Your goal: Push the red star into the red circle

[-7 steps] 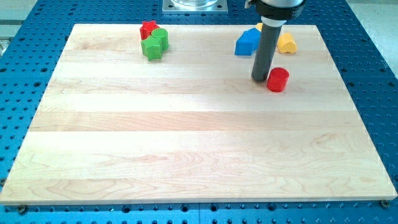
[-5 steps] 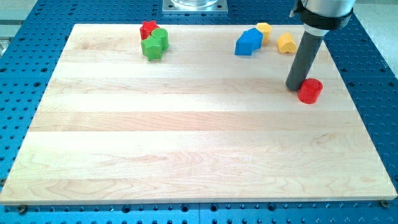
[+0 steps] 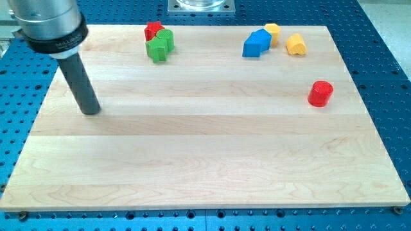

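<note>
The rod comes down from a dark collar and a metal housing at the view's top left corner and slants a little toward the view's right as it descends; my tip (image 3: 91, 111) rests on the wooden board (image 3: 205, 160) near its left edge, about midway between the top and bottom edges; it touches no block and pushes nothing, and there is no hand or jaw on this rod to hold anything.

The red star (image 3: 153, 29) lies close to the board's top edge, left of centre, above and to the right of my tip and well apart from it; a green star and a green cylinder sit pressed against the red star's lower right side and partly hide it.

The red circle (image 3: 320, 94), a short upright cylinder, stands near the board's right edge, well apart from both the star and my tip.

Toward the top right corner two blue blocks lie touching, with one yellow block (image 3: 273, 30) just behind them; a second yellow block (image 3: 295, 45) sits a little further right.
</note>
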Available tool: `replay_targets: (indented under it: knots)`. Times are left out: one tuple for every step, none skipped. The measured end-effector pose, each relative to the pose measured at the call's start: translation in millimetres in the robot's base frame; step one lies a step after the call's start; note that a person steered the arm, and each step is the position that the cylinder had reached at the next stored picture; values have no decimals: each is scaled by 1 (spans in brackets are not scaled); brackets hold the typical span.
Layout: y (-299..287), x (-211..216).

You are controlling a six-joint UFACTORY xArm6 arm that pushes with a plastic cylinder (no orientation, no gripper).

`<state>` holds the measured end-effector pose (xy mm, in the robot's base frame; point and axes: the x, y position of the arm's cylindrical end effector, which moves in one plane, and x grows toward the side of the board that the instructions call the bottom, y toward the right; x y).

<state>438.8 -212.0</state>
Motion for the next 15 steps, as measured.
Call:
replay_targets:
  knots:
    - [0, -38]
    - [0, -73]
    - [0, -106]
    - [0, -146]
    - [25, -195]
    - [79, -224]
    - [150, -186]
    - [200, -137]
    - [187, -166]
    - [149, -181]
    - [122, -203]
    - [152, -219]
    - [201, -188]
    - [244, -124]
    - [255, -107]
